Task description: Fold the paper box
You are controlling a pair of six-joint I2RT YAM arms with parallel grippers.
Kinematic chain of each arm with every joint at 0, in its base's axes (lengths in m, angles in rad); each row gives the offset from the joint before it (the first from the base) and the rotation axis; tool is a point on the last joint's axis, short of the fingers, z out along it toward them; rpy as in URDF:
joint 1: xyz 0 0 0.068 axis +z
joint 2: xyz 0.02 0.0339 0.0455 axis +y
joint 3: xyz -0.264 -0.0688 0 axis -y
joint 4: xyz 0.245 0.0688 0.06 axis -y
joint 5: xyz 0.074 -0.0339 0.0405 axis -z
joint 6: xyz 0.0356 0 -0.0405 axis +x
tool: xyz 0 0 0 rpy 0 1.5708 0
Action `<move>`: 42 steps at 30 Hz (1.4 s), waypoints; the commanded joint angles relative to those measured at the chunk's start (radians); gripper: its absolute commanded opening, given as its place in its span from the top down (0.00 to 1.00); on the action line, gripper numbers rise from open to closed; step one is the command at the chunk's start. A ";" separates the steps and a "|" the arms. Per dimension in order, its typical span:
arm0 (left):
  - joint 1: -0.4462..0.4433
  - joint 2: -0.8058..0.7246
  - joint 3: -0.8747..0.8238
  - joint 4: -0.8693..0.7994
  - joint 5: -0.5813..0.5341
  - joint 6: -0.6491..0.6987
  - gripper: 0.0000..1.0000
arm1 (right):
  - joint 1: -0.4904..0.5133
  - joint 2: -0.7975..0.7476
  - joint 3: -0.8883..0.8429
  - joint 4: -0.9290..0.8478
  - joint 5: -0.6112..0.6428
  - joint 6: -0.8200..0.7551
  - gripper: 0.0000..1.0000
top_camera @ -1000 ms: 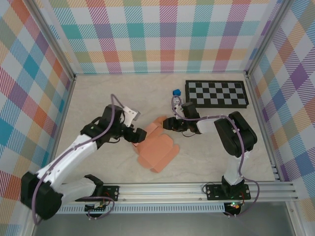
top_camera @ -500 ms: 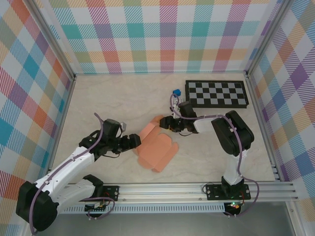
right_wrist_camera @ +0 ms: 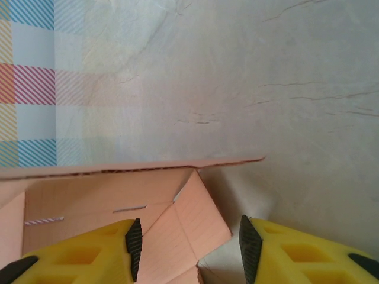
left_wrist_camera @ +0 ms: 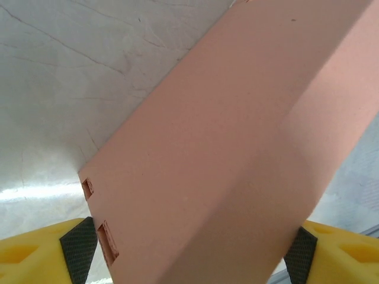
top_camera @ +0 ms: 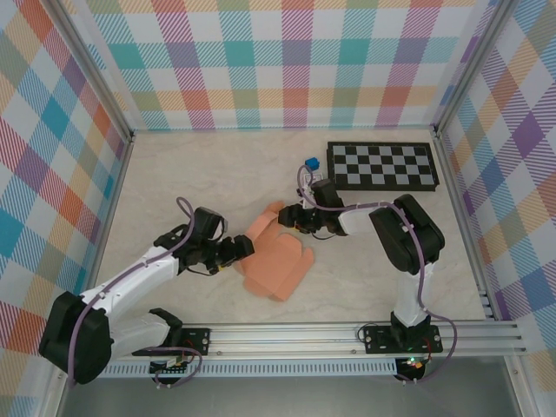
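1. A metal rail (top_camera: 347, 332) runs along the near edge of the desk (top_camera: 191, 174) and carries both arm bases.
2. The left arm (top_camera: 139, 274) stretches low from the near-left corner toward the middle of the desk. The left jaws sit at the left edge of the paper box (top_camera: 276, 261).
3. In the left wrist view the left jaws stand wide, with one black pad (left_wrist_camera: 77, 245) on each side of a salmon panel of the paper box (left_wrist_camera: 225, 148). The panel spans the gap between them. It cannot be told whether the pads press on it or only flank it.
4. The paper box lies about mid-desk, somewhat closer to the near edge. It is a salmon-orange die-cut sheet, mostly flat, with the flaps at its far end raised.
5. The right arm (top_camera: 408, 234) rises from the near-right side and bends left across the desk. The right jaws are at the raised far flaps.
6. In the right wrist view the right jaws are released and partly apart. A flap corner of the paper box (right_wrist_camera: 89, 195) lies between them, against one pad (right_wrist_camera: 135, 245). Bare desk shows between the flap and the other pad.
7. Toward the far edge, apart from the box, stands a small blue cube (top_camera: 310, 162).
8. A black-and-white checkerboard (top_camera: 382, 167) lies flat near the far-right corner, just beside the cube.
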 commanded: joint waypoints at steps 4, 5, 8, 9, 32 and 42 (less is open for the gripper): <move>0.019 0.021 0.044 0.023 -0.039 -0.001 0.19 | 0.015 0.029 0.035 0.010 -0.041 0.042 0.49; 0.020 0.023 0.042 0.023 -0.042 0.001 0.20 | 0.015 0.035 0.038 0.024 -0.046 0.051 0.49; 0.022 0.024 0.042 0.021 -0.052 0.011 0.20 | 0.015 0.054 0.046 0.057 -0.045 0.071 0.50; 0.023 0.023 0.040 0.020 -0.054 0.013 0.20 | 0.015 0.058 0.047 0.069 -0.042 0.074 0.51; 0.026 -0.303 -0.005 0.092 -0.178 0.517 0.07 | -0.159 -0.148 -0.005 -0.098 -0.008 -0.221 0.47; 0.025 0.094 0.229 -0.018 -0.110 1.008 0.07 | -0.159 -0.118 0.062 -0.149 -0.069 -0.239 0.47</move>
